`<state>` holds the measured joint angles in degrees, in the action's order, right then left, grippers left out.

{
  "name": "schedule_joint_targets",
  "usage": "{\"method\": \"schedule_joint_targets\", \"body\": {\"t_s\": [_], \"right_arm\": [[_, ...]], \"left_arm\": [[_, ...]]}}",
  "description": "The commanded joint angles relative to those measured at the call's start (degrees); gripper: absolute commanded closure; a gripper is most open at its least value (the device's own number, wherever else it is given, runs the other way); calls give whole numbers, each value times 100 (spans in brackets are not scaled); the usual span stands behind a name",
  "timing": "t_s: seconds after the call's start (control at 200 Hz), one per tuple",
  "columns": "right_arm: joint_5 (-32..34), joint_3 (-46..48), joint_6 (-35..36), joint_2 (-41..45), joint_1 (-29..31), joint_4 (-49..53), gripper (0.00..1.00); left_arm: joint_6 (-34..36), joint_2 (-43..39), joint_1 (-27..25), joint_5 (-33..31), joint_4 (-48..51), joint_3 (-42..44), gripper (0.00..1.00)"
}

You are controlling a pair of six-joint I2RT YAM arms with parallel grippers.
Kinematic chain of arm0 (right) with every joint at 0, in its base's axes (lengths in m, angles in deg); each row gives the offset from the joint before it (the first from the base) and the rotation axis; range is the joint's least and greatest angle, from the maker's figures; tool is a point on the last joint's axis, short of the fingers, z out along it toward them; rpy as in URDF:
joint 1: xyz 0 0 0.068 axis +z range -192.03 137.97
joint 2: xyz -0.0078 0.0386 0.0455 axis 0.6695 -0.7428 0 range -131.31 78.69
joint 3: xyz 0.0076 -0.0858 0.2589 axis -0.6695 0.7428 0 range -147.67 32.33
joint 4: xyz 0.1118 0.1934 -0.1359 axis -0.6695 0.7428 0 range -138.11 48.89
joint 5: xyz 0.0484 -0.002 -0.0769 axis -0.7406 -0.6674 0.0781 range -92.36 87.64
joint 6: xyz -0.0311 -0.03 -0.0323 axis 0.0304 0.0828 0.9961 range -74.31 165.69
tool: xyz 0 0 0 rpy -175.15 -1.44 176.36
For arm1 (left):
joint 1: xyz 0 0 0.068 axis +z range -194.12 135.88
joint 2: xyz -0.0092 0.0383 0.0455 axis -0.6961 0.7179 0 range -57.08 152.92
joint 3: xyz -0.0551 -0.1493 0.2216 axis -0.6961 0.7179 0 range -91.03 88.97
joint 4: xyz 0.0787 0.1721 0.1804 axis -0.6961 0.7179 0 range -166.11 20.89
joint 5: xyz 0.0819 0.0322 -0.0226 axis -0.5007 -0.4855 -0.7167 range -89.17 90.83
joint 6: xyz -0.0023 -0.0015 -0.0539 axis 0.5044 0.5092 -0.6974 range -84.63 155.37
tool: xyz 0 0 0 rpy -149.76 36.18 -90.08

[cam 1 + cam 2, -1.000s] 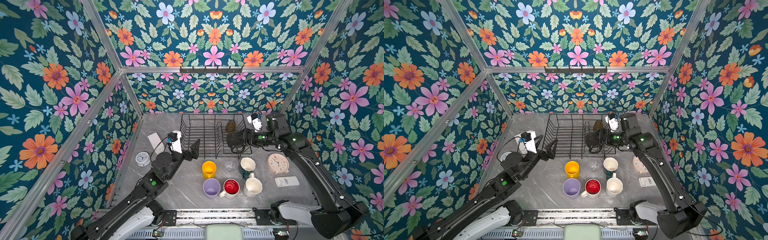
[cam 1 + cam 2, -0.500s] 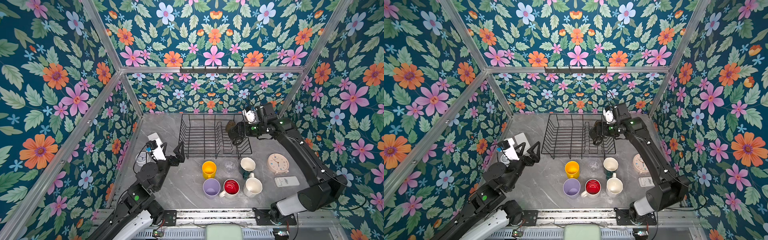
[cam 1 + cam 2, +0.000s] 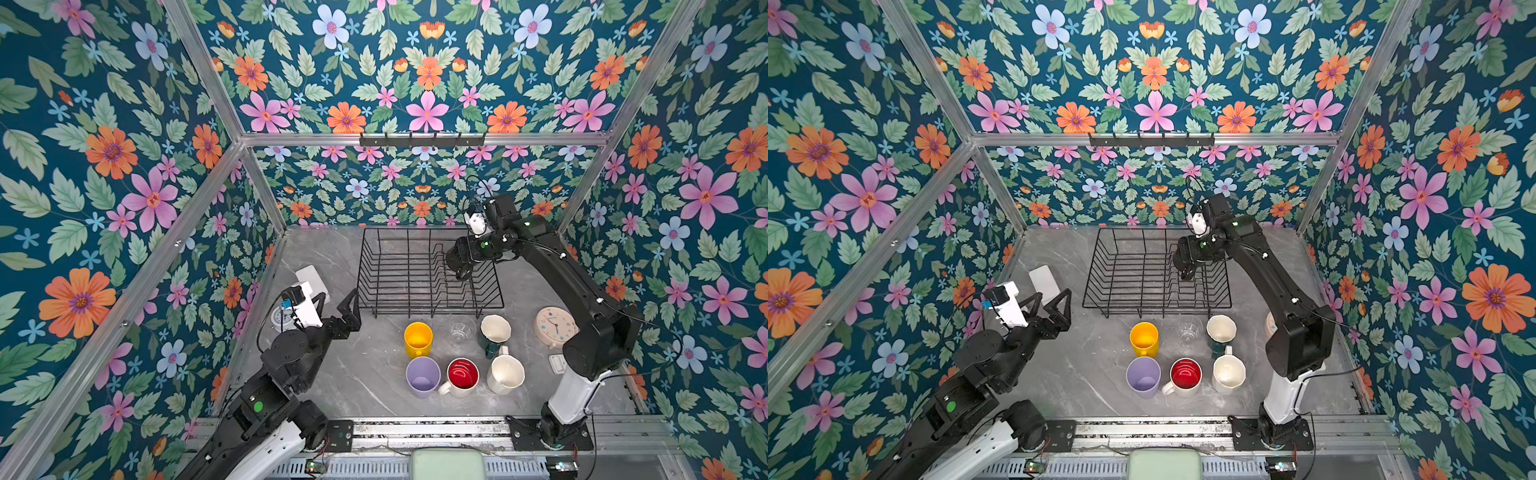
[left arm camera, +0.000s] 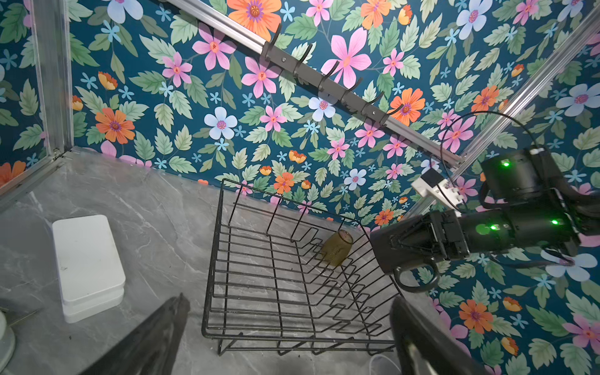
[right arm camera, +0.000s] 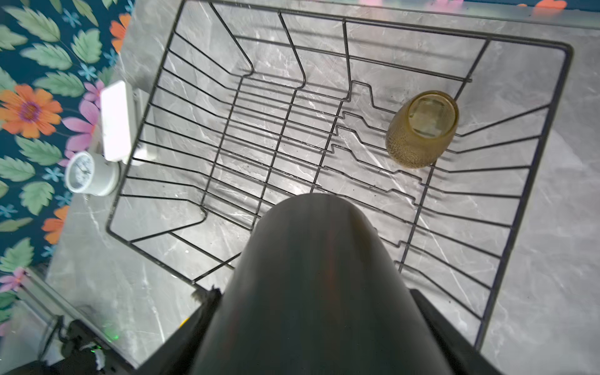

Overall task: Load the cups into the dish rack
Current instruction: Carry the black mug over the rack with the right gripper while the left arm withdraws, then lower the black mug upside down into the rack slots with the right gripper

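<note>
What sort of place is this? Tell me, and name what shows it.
Probably a robot test booth staged as a kitchen counter: an aluminium frame holding floral wallpaper, a dish rack and yellow mug on a marble-look tabletop, robot arms bolted in front.

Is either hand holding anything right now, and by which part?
The right hand grips the black mug across its body, with the handle free. The left hand is open and empty.
</note>
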<state>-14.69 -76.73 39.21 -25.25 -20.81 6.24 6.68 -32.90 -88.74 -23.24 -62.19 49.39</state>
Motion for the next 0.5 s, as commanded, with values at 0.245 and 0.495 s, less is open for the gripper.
{"method": "schedule_joint_targets", "body": {"t_s": [0.245,0.495], "right_arm": [[542,-1183,1131,-1142,174,392,100],[689,-1743,1579,-1717,206,465,100]], "left_arm": [[-278,-255,1,-106,421,-46,0],[-335,-387,-3,-153,555,-103,0]]}}
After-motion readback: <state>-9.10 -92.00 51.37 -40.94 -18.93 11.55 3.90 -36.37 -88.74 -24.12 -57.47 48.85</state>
